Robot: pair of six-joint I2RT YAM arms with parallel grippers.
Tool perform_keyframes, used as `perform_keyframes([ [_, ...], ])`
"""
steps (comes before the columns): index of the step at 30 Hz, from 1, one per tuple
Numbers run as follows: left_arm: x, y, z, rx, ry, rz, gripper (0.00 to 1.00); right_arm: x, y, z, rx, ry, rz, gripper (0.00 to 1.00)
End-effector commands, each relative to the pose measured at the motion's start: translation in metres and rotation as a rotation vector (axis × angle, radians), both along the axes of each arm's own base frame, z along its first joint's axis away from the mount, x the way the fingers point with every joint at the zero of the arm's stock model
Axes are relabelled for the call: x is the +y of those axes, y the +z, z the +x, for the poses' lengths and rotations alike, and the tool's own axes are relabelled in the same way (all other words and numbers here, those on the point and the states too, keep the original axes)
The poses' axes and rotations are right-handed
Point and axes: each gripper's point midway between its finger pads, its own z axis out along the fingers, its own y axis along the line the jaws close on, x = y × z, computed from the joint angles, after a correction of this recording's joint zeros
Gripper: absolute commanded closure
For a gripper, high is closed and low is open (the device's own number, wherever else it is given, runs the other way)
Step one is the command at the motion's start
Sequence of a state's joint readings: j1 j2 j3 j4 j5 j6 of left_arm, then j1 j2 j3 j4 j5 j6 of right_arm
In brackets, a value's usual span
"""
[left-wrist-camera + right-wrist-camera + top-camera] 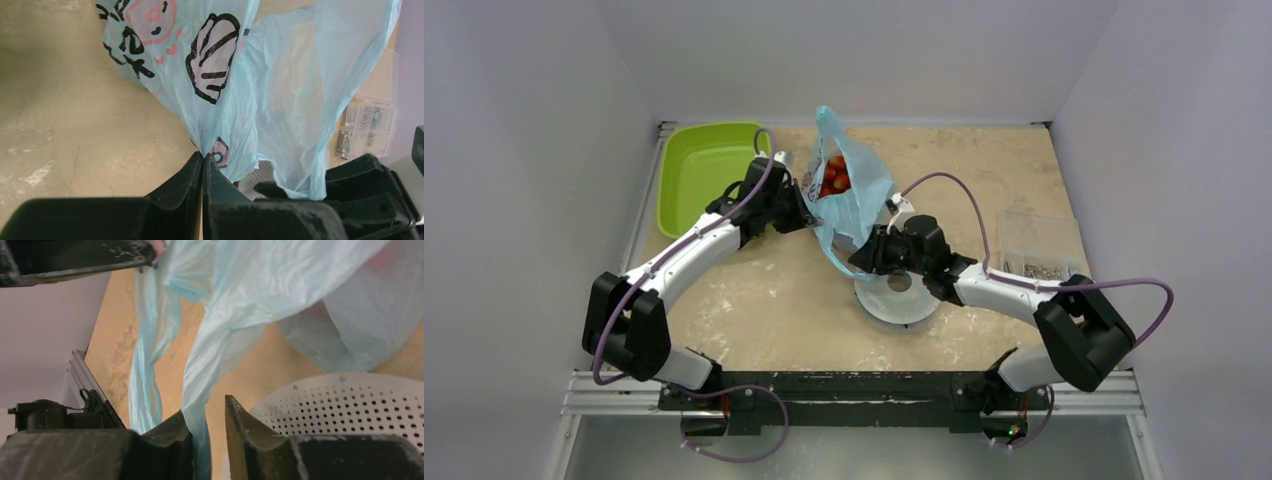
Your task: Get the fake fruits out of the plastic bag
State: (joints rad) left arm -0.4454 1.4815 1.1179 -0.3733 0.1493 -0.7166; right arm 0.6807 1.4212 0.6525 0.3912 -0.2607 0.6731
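Observation:
The light-blue plastic bag [856,198] hangs stretched above the table centre, its mouth up. Red fake fruits [834,178] show through its open top; the orange and green ones are hidden. My left gripper [810,216] is shut on the bag's left edge; in the left wrist view the fingertips [202,156] pinch the printed film [215,60]. My right gripper [858,262] is open at the bag's lower right. In the right wrist view a strand of the bag [200,390] runs down between its jaws [207,412], lying against the left finger, with a gap to the right one.
A lime-green tray [699,175] sits at the back left. A white perforated disc [899,300] lies under the right wrist and shows in the right wrist view [350,405]. A clear box of small metal parts [1036,250] stands at the right.

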Motion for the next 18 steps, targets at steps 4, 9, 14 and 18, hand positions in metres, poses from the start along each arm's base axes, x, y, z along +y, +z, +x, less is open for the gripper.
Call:
perform_keyframes([
  [4, 0.021, -0.011, -0.012, -0.042, -0.008, 0.085, 1.0, -0.015, 0.032, 0.026, -0.055, -0.105, -0.151, 0.42],
  [9, 0.021, -0.023, -0.019, -0.022, -0.019, 0.075, 1.0, -0.015, 0.063, 0.052, -0.102, -0.182, -0.176, 0.03],
  [14, 0.017, -0.016, -0.018, -0.035, -0.033, 0.058, 1.0, -0.026, 0.057, 0.094, -0.062, -0.404, -0.243, 0.01],
  [18, 0.015, -0.009, -0.019, -0.047, -0.044, 0.046, 1.0, -0.024, 0.042, 0.117, -0.029, -0.485, -0.302, 0.01],
])
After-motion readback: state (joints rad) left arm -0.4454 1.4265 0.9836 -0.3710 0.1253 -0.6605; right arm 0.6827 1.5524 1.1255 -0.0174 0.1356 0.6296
